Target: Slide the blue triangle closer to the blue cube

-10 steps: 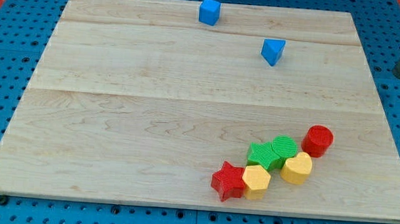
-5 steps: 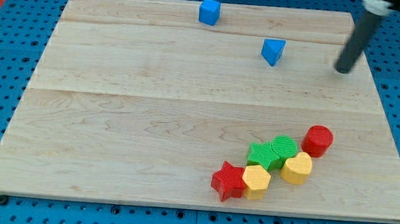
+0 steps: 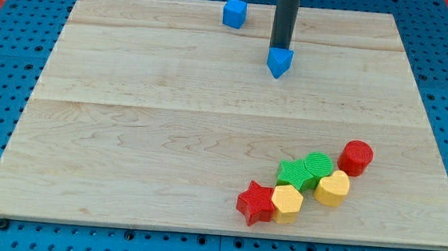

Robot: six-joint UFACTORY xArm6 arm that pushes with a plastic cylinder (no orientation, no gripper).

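The blue triangle [image 3: 278, 62] lies on the wooden board [image 3: 167, 137], right of centre near the view's top. The blue cube [image 3: 234, 12] sits at the board's top edge, up and to the left of the triangle. My rod comes down from the view's top and my tip [image 3: 280, 49] ends right at the triangle's upper edge, touching it or nearly so.
A cluster of blocks lies at the lower right: a red star [image 3: 255, 202], a yellow hexagon [image 3: 286, 202], two green blocks [image 3: 305, 170], a yellow heart [image 3: 332, 188] and a red cylinder [image 3: 356, 157]. A blue pegboard surrounds the board.
My rod has swept from the board's right side leftward to the blue triangle. The triangle has shifted left and slightly down. The other blocks have not moved.
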